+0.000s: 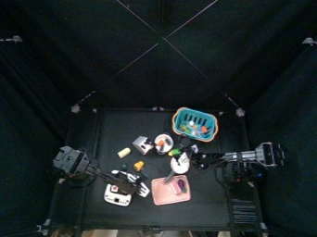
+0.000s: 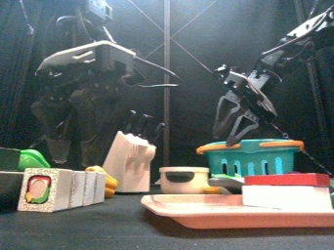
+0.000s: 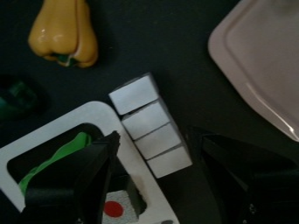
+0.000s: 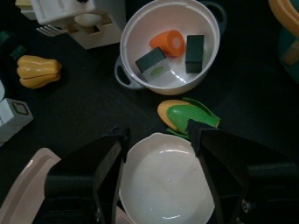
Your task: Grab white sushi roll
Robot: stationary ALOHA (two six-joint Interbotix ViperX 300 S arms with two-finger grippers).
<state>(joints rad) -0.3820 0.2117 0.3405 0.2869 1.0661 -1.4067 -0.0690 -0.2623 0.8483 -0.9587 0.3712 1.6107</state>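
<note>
- Left claw [image 3: 155, 149]: spread fully wide, gripping nothing, hanging just left of the pink tray [image 1: 171, 192] over a row of white blocks [image 3: 152, 131].
- White sushi roll [image 1: 180, 164]: on the counter just left of the tray.
- Right claw [image 4: 162, 138]: open and empty, above a white bowl, beyond the tray's right corner.

No legible text, labels, brands, numbers or signs found on any item in the 4 views; nothing to record.
</note>
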